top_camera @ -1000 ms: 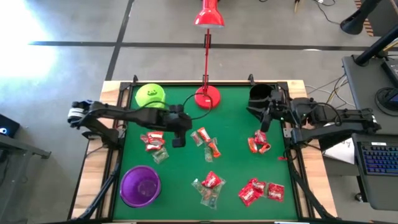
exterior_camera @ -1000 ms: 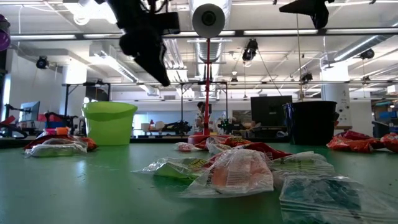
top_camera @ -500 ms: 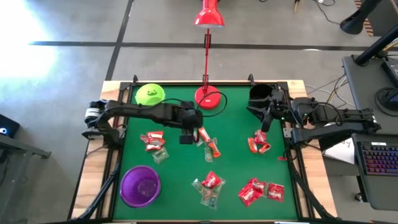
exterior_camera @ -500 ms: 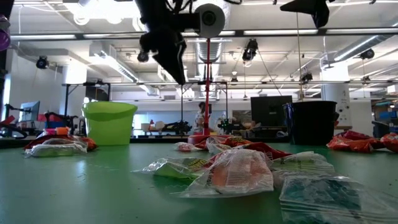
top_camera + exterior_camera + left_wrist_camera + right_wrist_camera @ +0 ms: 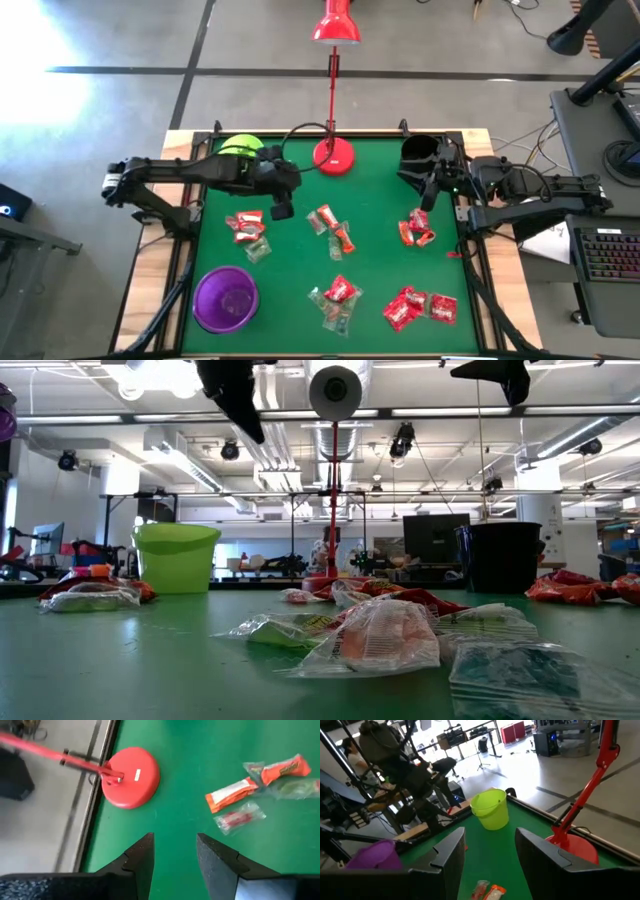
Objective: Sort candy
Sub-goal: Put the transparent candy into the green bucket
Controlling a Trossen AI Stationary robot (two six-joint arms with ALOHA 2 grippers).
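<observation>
Bright, even overhead light; ceiling strip lamps (image 5: 175,375) glare white in the low view. The near candy (image 5: 380,635) there is soft, and the left wrist view is motion-blurred. Shadows on the green surface (image 5: 380,260) are faint

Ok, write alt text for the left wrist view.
The left gripper, open and empty, hovers over green table. Ahead sit the red lamp base and a few candies, orange, red-and-white and clear.

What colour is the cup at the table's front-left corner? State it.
Purple; the cup shows best in the high view.
</observation>
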